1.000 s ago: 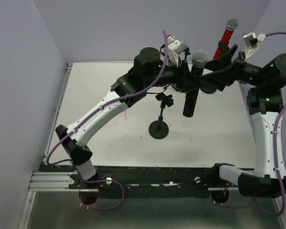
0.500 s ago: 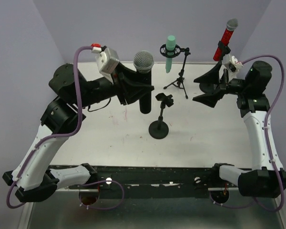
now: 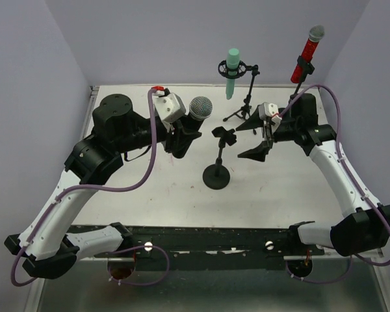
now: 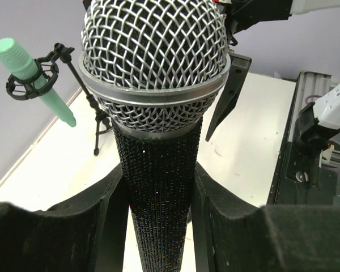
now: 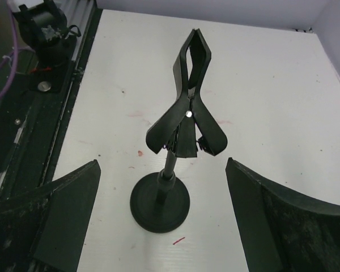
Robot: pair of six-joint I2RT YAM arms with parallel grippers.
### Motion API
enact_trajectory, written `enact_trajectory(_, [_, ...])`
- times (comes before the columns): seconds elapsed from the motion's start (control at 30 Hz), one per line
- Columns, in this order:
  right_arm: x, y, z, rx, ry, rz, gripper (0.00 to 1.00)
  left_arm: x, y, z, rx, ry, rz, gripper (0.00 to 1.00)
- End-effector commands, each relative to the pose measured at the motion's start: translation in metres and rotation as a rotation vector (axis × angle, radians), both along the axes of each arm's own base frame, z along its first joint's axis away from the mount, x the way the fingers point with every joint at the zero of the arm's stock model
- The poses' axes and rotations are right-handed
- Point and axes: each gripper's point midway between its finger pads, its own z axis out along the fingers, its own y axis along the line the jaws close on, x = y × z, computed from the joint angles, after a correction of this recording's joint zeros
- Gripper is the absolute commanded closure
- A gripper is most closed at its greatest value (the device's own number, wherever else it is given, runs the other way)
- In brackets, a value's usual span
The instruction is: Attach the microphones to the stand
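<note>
My left gripper (image 3: 181,138) is shut on the black microphone (image 3: 196,114) with the grey mesh head, held upright left of the small round-base stand (image 3: 217,174). In the left wrist view the black body (image 4: 158,192) sits clamped between both fingers. The stand's spring clip (image 5: 187,107) is empty. My right gripper (image 3: 255,138) is open and empty, just right of that stand, pointing at it. The mint-green microphone (image 3: 231,70) hangs in a tripod stand's shock mount at the back. The red microphone (image 3: 308,49) stands clipped in a stand at the back right.
The tripod stand's legs (image 3: 242,116) stand behind the right gripper. A raised wall borders the white table's left edge (image 3: 84,130). The black rail with the arm bases (image 3: 208,250) runs along the near edge.
The left arm has brought the black microphone to the left. The right gripper has swung left and down to face the stand, still open.
</note>
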Motion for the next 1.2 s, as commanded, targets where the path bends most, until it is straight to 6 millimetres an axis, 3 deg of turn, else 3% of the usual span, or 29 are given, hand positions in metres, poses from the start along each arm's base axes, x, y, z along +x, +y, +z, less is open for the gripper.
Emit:
enact_trajectory(0.0, [0.008, 0.002, -0.012, -0.021, -0.050, -0.021, 0.00, 0.006, 0.003, 0.005, 0.008, -0.063, 0.018, 1.00])
enact_trajectory(0.53, [0.000, 0.028, -0.001, 0.063, 0.039, 0.054, 0.01, 0.023, -0.024, 0.010, -0.030, -0.046, -0.043, 1.00])
enact_trajectory(0.7, [0.000, 0.031, -0.002, 0.068, 0.048, 0.053, 0.07, 0.027, -0.028, 0.011, -0.033, -0.045, -0.046, 1.00])
enact_trajectory(0.9, [0.000, 0.032, 0.001, 0.068, 0.053, 0.044, 0.24, 0.030, -0.031, 0.012, -0.039, -0.044, -0.045, 1.00])
enact_trajectory(0.97, [0.000, 0.032, 0.001, 0.067, 0.053, 0.042, 0.37, 0.032, -0.032, 0.013, -0.038, -0.043, -0.047, 1.00])
enact_trajectory(1.07, [0.000, 0.031, -0.002, 0.063, 0.056, 0.033, 0.64, 0.035, -0.035, 0.014, -0.029, -0.052, -0.049, 1.00])
enact_trajectory(1.17, [-0.001, 0.030, -0.003, 0.061, 0.049, 0.030, 0.74, 0.040, -0.039, 0.016, -0.020, -0.056, -0.059, 1.00])
